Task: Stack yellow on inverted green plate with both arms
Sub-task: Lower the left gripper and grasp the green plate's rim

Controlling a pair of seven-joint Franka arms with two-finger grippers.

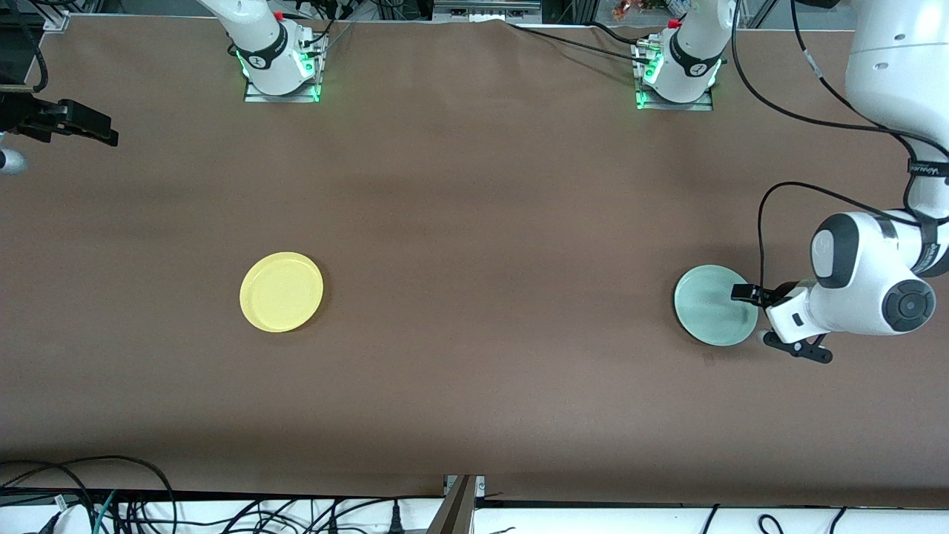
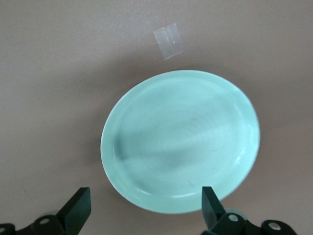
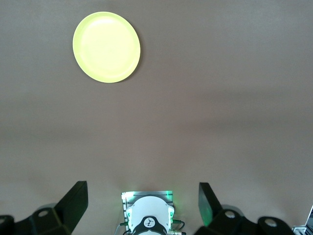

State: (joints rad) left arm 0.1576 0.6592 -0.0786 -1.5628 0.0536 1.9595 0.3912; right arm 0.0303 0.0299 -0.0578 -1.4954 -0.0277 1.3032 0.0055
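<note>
The yellow plate (image 1: pixel 282 291) lies flat on the brown table toward the right arm's end; in the right wrist view the yellow plate (image 3: pixel 106 47) shows far below. The green plate (image 1: pixel 712 304) lies toward the left arm's end, hollow side up. My left gripper (image 1: pixel 756 317) hangs low at that plate's edge, open. In the left wrist view the green plate (image 2: pixel 181 142) fills the middle, with its rim between the spread fingers of the left gripper (image 2: pixel 145 205), untouched. My right gripper (image 3: pixel 142 192) is open, high over its own arm's base (image 3: pixel 149 215), holding nothing.
A small square of clear tape (image 2: pixel 168 41) sticks to the table beside the green plate. My black right gripper juts in at the right arm's end of the table. Cables (image 1: pixel 111 504) run along the edge nearest the front camera.
</note>
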